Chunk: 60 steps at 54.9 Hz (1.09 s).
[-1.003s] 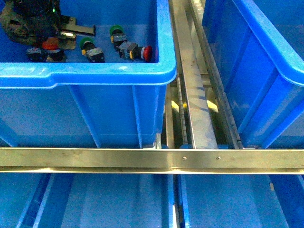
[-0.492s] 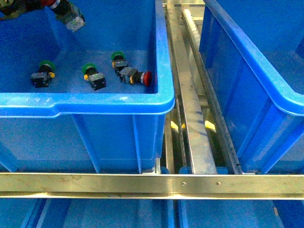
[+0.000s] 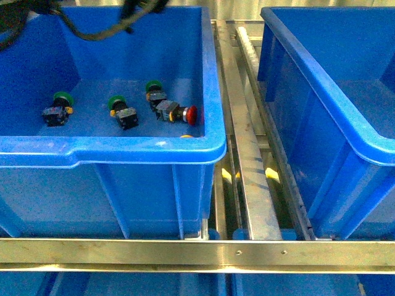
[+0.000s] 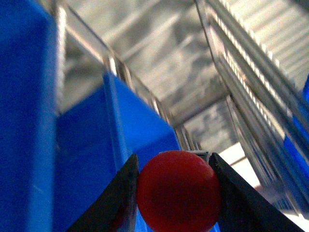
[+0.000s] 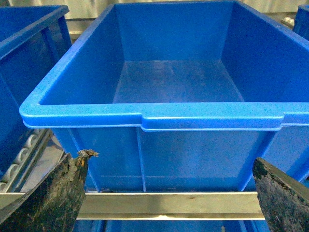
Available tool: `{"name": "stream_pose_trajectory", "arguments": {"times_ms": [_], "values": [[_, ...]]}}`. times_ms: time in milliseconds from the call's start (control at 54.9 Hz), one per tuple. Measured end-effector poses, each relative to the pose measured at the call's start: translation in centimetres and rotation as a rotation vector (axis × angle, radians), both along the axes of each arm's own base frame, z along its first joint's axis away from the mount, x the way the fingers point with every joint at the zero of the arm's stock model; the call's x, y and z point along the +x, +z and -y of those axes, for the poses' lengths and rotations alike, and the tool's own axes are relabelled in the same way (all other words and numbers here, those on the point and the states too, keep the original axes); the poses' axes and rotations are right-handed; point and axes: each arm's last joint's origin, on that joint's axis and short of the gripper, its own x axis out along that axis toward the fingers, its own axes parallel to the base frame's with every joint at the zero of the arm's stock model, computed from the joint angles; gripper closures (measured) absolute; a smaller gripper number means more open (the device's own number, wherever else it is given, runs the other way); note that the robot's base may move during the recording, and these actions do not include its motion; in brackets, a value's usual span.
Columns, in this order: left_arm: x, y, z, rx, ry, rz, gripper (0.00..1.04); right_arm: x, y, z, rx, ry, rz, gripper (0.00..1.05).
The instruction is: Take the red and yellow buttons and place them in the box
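In the left wrist view my left gripper [image 4: 176, 193] is shut on a red button [image 4: 178, 191]; its domed cap fills the gap between the dark fingers, and it is held high beside a blue bin wall. The front view shows only that arm's cables [image 3: 92, 24] at the top. A second red button [image 3: 183, 113] lies in the left blue bin [image 3: 123, 151] near its right wall. A yellow sliver [image 3: 186, 136] peeks over the front rim, mostly hidden. My right gripper [image 5: 169, 193] is open, facing the empty blue box [image 5: 169, 116].
Three green-capped switches [image 3: 60, 108] [image 3: 121, 111] [image 3: 154, 91] lie on the left bin's floor. A metal roller rail [image 3: 247, 142] runs between the left bin and the right blue box [image 3: 321, 92]. A steel crossbar [image 3: 197, 253] spans the front.
My left gripper has risen out of the left bin with the red button and left the front view. Only its cables still show at the top.
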Motion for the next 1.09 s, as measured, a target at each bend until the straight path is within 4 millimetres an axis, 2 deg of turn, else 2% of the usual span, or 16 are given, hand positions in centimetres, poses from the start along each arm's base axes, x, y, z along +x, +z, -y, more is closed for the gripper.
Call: {"name": "stream_pose_trajectory", "arguments": {"times_ms": [91,201,401,565,656,747,857,911,1021,1094], "values": [[-0.1,-1.0,3.5,0.066,-0.162,-0.043,0.71,0.0,0.0,0.0,0.000,0.000,0.000,0.06],[-0.5,-0.6,5.6,0.116,-0.261,-0.037,0.71,0.0,0.0,0.0,0.000,0.000,0.000,0.06],[-0.7,0.0,6.3,0.149,-0.304,-0.012,0.71,0.0,0.0,0.0,0.000,0.000,0.000,0.06],[-1.4,0.5,7.0,0.086,-0.303,0.041,0.71,0.2,0.3,0.0,0.018,-0.040,0.018,0.06],[-1.7,0.7,7.1,0.034,-0.287,0.063,0.71,1.6,2.2,-0.1,0.030,-0.027,0.103,0.06],[-2.0,0.9,7.4,-0.005,-0.281,0.059,0.71,3.9,6.3,-0.1,0.069,0.032,0.207,0.06],[-2.3,0.7,8.0,-0.030,-0.288,0.049,0.71,7.1,10.8,0.2,0.234,0.072,0.283,0.06],[-2.3,0.3,8.2,-0.032,-0.293,0.036,0.71,8.4,12.2,0.3,0.342,0.083,0.304,0.06],[-2.2,-0.2,8.3,-0.038,-0.288,0.018,0.71,9.9,13.0,0.1,0.624,0.114,0.316,0.06],[-2.4,-0.3,8.5,-0.054,-0.286,0.023,0.71,10.9,12.5,-1.1,0.910,0.157,0.318,0.06]]}}
